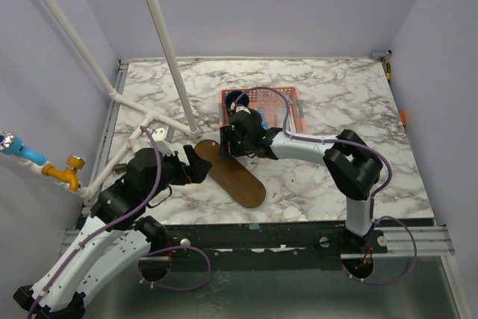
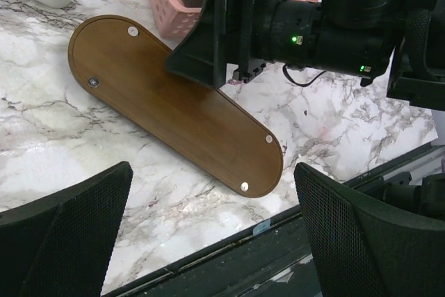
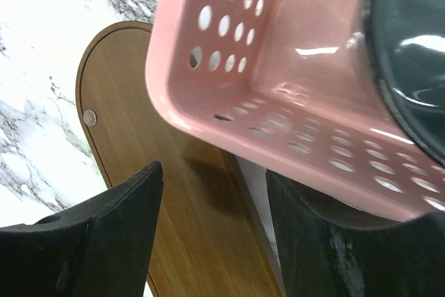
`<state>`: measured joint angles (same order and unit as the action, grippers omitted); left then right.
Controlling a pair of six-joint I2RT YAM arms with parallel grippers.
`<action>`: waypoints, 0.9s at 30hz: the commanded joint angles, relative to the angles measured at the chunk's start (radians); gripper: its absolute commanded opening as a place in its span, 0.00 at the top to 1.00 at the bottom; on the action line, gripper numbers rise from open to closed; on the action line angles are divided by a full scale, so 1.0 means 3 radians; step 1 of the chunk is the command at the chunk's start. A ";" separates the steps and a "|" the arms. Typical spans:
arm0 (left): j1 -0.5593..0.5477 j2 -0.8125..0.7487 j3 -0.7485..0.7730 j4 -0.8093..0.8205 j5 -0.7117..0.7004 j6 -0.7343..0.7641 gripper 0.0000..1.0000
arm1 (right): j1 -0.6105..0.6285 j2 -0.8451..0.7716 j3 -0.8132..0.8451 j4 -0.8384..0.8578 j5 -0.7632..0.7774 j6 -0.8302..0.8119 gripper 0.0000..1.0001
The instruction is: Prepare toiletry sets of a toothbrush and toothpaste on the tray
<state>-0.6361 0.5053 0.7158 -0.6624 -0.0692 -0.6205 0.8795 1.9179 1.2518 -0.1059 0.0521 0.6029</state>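
Note:
The dark brown oval tray [image 1: 237, 177] lies slantwise on the marble in front of the pink basket; it also shows in the left wrist view [image 2: 174, 113] and the right wrist view [image 3: 174, 220]. My right gripper [image 1: 226, 146] is open and empty low over the tray's far end, at the basket's near left corner [image 3: 215, 241]; its right finger [image 3: 327, 248] sits under that corner. My left gripper [image 1: 200, 163] is open and empty [image 2: 215, 241], high over the marble just left of the tray. No toothbrush shows. A small blue item [image 1: 264, 119], too small to identify, lies in the basket.
The pink perforated basket [image 1: 287, 98] stands behind the tray, its corner over the tray's end [image 3: 229, 81]. A dark cup [image 1: 237, 98] sits in it [image 3: 410, 33]. White pipes [image 1: 160, 42] rise at the left. The right arm's body [image 2: 292, 26] hangs over the tray's far side.

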 commanded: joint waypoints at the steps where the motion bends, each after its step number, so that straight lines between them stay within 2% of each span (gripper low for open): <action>1: 0.0019 -0.0056 0.0027 -0.0093 0.0088 0.0038 0.01 | 0.0069 0.0190 0.0151 0.0070 -0.0046 -0.0116 0.35; 17: 0.0021 -0.0120 0.0058 -0.0172 0.0053 0.0074 0.01 | 0.0386 0.0235 0.0088 0.0224 -0.0485 -0.0675 0.35; 24: 0.0020 -0.0075 0.0043 -0.0220 0.0011 0.0042 0.02 | 0.0466 0.0109 -0.0077 0.0298 -0.0870 -0.1023 0.35; 27: 0.0019 -0.0079 0.0019 -0.0221 -0.0013 0.0019 0.02 | 0.0472 -0.0059 -0.0216 0.0321 -0.0766 -0.1066 0.35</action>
<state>-0.6350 0.4808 0.7158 -0.7010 -0.0631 -0.6098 1.0092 1.9736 1.2369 -0.0307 -0.1490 0.3470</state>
